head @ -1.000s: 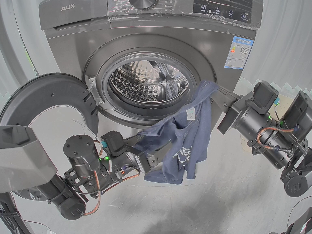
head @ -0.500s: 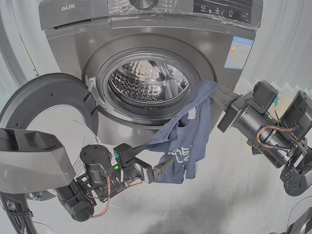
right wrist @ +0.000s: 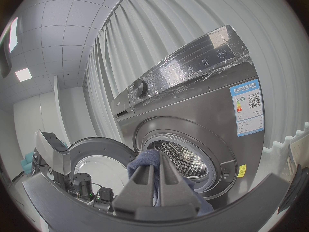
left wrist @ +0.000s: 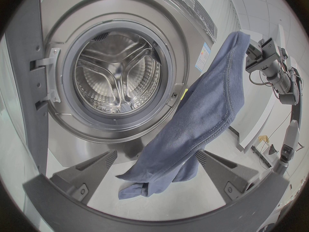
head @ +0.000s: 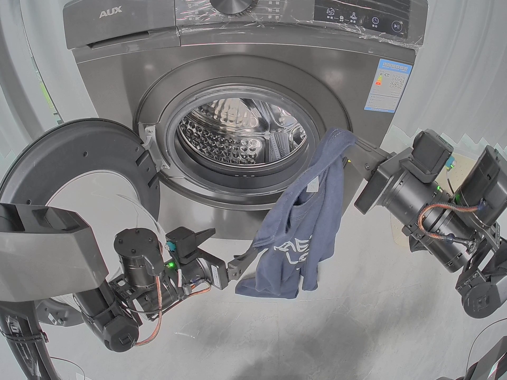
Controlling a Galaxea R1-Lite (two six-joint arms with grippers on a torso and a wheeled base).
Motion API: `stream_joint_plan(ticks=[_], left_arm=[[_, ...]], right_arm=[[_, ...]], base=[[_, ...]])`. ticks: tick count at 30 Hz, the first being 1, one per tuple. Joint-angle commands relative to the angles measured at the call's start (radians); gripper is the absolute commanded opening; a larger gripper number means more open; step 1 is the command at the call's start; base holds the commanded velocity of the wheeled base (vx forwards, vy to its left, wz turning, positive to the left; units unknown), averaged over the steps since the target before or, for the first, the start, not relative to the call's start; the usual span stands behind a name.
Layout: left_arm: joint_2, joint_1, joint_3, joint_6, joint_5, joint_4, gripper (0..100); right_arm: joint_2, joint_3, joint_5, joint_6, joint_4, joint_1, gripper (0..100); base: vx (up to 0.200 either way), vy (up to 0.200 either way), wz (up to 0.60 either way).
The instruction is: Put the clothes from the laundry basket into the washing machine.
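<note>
Right now your right gripper is pinched closed on the top of the blue shirt. The shirt hangs outside the washing machine, in front of the right-hand rim of its round opening. Your left gripper sits low with its fingers spread, one tip just beside the shirt's lower edge. The door stands swung wide to your left, so most of the opening is unblocked.

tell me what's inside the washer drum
Bare steel drum walls and paddles, no clothes visible. Its near floor is hidden behind the door seal; the shirt hangs outside.
</note>
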Motion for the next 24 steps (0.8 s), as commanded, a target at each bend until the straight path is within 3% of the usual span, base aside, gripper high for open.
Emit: stream_joint_plan(ticks=[1, 24], left_arm=[[-0.043, 0.024, 0.030, 0.000, -0.005, 0.000, 100], [0.000, -0.087, -0.030, -0.001, -0.015, 0.000, 100]], right_arm=[[0.001, 0.000, 0.000, 0.000, 0.000, 0.000, 0], [0.007, -0.006, 0.000, 0.000, -0.002, 0.000, 0]], base=[[0.000, 0.000, 0.00], [0.000, 0.000, 0.00]])
